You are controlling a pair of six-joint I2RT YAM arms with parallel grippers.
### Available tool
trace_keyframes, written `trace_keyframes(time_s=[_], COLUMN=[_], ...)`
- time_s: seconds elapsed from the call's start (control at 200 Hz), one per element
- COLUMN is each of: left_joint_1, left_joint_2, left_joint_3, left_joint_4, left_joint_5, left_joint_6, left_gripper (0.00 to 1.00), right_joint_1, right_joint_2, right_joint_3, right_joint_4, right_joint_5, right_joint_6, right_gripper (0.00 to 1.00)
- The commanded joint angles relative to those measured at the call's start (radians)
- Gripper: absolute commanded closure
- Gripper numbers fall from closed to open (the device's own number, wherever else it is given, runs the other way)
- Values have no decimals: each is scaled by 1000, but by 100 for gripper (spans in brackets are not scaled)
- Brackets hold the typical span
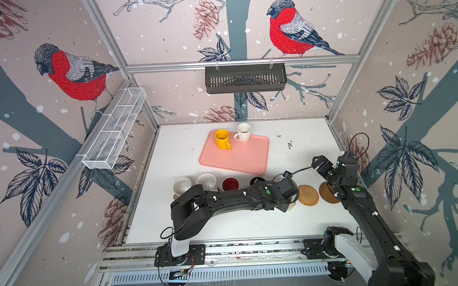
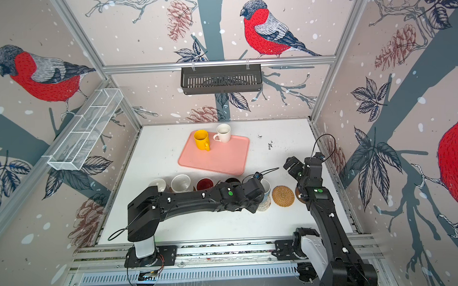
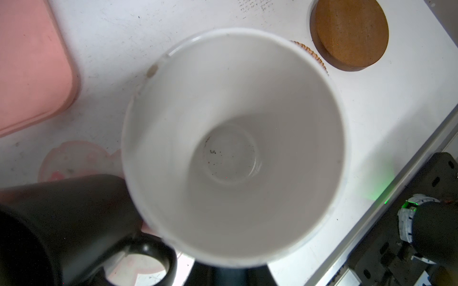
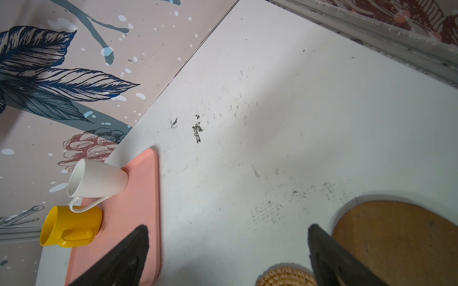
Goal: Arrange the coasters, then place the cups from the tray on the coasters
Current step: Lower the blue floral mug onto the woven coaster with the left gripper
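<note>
Left wrist view: pale lavender-blue ceramic mug (image 3: 233, 148) directly beneath left hand (image 2: 259, 193), which is closed together, grip unseen; mug on cream rope coaster (image 2: 264, 206). Right hand (image 4: 228, 247) spread apart, empty, near glossy brown disc coaster (image 4: 396, 242).

A black basket (image 1: 245, 79) (slotted) and a white wire rack (image 1: 114, 129) hang on the wall rails.

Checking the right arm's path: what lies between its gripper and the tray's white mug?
Only scuffed bare table and bare tray, as both top views show between right gripper and white mug.
</note>
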Motion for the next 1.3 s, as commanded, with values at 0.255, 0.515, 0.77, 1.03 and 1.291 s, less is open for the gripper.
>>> trace_keyframes(time_s=[0.255,0.515,0.77,1.03,1.291], left_joint_1=[-1,-2,-1,-4,-11], left_joint_2=[7,12,12,-1,1], left_joint_3=[-21,-27,-31,-48,-48], left_joint_4=[89,90,88,87,82], left_joint_5=[-9,-10,2,4,7], left_joint_6=[-11,-13,-14,-18,-19], left_gripper=[100,100,100,100,85], right_joint_1=[-1,-1,-1,-2,-4], right_joint_2=[0,1,4,6,7], right_joint_3=[-4,-4,-6,-4,-3], right_joint_4=[36,39,43,47,46], right_joint_5=[-13,-19,-25,-30,-34], right_joint_6=[-12,-15,-16,-17,-19], right_gripper=[0,0,0,0,0])
